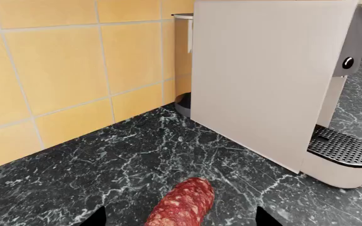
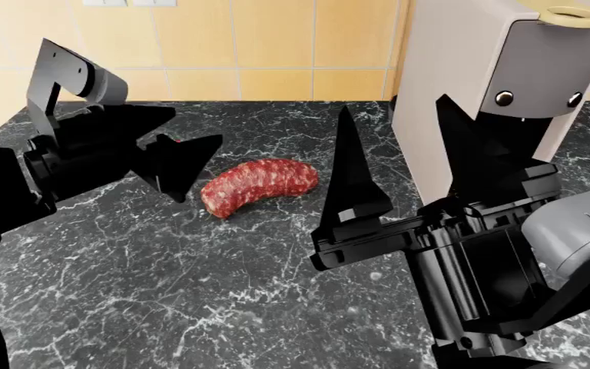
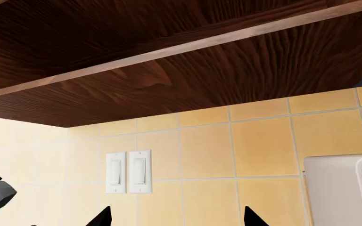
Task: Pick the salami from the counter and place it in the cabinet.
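The salami [image 2: 259, 185], dark red with pale specks, lies on the black-grey marble counter [image 2: 151, 292] in front of the tiled wall. My left gripper [image 2: 197, 129] is open just left of it, fingers pointing toward it and apart from it. In the left wrist view the salami's near end [image 1: 182, 203] lies between my two spread fingertips, with the gripper [image 1: 179, 219] open. My right gripper [image 2: 392, 104] is open and empty, fingers pointing up, to the right of the salami. The right wrist view shows the dark wood underside of the cabinet [image 3: 168, 61] above the open right gripper [image 3: 176, 217].
A white coffee machine [image 2: 479, 69] stands on the counter right of the salami, close behind my right gripper; it also shows in the left wrist view [image 1: 263, 84]. Yellow wall tiles [image 1: 55, 70] back the counter. Two wall switches [image 3: 128, 172] sit below the cabinet.
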You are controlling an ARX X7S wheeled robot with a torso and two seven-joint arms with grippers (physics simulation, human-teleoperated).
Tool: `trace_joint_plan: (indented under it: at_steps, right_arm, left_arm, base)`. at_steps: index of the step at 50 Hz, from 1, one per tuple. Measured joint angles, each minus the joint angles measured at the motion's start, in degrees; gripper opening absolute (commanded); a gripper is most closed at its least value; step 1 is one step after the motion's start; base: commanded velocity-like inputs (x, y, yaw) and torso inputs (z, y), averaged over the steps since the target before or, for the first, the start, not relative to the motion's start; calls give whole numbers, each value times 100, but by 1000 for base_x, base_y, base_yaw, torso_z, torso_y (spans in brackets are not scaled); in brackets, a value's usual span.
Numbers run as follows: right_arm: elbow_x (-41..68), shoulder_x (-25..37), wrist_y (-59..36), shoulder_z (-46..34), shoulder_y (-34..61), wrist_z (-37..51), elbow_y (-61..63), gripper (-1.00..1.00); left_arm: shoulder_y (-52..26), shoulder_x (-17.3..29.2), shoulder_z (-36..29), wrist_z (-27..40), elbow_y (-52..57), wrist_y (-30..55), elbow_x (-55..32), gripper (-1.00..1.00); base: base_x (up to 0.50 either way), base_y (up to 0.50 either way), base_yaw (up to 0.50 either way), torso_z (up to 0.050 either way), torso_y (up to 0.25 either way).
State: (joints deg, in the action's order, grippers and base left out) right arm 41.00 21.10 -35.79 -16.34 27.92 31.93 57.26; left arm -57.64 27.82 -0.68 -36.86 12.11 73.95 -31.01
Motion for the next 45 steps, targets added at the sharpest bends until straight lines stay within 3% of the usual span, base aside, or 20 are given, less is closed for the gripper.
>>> trace_joint_plan:
  at_steps: [16, 45]
  right_arm:
    - [-31, 47, 100, -152, 0, 63, -29, 100]
    - [-61, 184, 430, -194, -138, 25, -229, 100]
  left_arm:
    - [164, 231, -250, -230, 251, 139, -177, 100]
    - [119, 149, -1631, -347, -1127, -1080, 681, 100]
  base:
    - [0, 0, 0, 0, 0]
    - [0, 0, 0, 0, 0]
